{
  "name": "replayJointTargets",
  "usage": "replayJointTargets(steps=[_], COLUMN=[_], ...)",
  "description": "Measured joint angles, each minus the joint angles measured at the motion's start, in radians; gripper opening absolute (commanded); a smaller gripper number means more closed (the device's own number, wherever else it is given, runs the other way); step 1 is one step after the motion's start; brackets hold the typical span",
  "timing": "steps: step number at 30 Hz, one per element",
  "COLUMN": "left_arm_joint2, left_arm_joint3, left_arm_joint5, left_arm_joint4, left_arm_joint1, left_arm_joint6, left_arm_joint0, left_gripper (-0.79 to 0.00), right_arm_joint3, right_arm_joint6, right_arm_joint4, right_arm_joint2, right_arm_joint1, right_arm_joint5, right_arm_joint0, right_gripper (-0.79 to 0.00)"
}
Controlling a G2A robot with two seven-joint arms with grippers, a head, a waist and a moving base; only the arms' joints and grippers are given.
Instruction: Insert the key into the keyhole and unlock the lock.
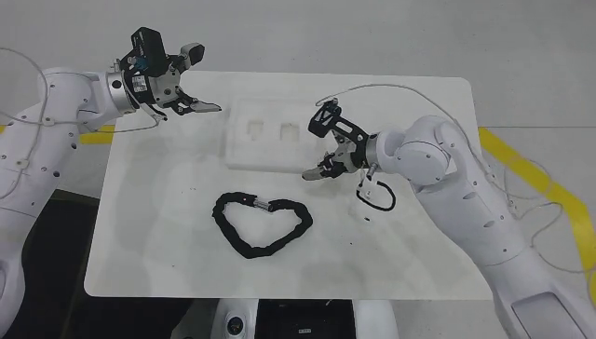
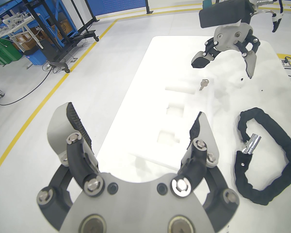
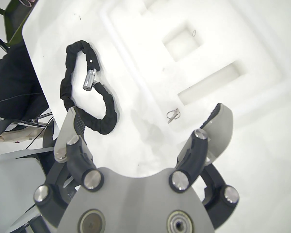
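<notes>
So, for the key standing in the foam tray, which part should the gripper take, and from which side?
Probably the head end, where the ring is. The key stands upright in the foam tray, so come straight down from above with the open right gripper, pinching the head's two flat faces. That would leave the blade free for the keyhole.
</notes>
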Motion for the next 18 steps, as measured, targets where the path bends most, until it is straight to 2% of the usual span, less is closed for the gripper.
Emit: replayJointTargets(steps=[5, 12, 18], left_arm_joint2=[0.000, 0.000, 0.000], left_arm_joint3=[0.000, 0.000, 0.000], left_arm_joint5=[0.000, 0.000, 0.000], left_arm_joint4=[0.000, 0.000, 0.000], left_arm_joint1=[0.000, 0.000, 0.000], left_arm_joint6=[0.000, 0.000, 0.000], left_arm_joint0=[0.000, 0.000, 0.000], left_gripper=[0.000, 0.000, 0.000], right_arm_joint3=[0.026, 0.057, 0.087], right_arm_joint6=[0.055, 0.042, 0.088], right_arm_joint4=[-0.032, -0.031, -0.068], right_arm_joint2=[-0.026, -0.054, -0.112], right_arm_joint1=[-0.002, -0.010, -0.023], right_arm_joint5=[0.037, 0.031, 0.029], right_arm_joint0=[0.024, 0.045, 0.090], right_gripper=[0.000, 0.000, 0.000])
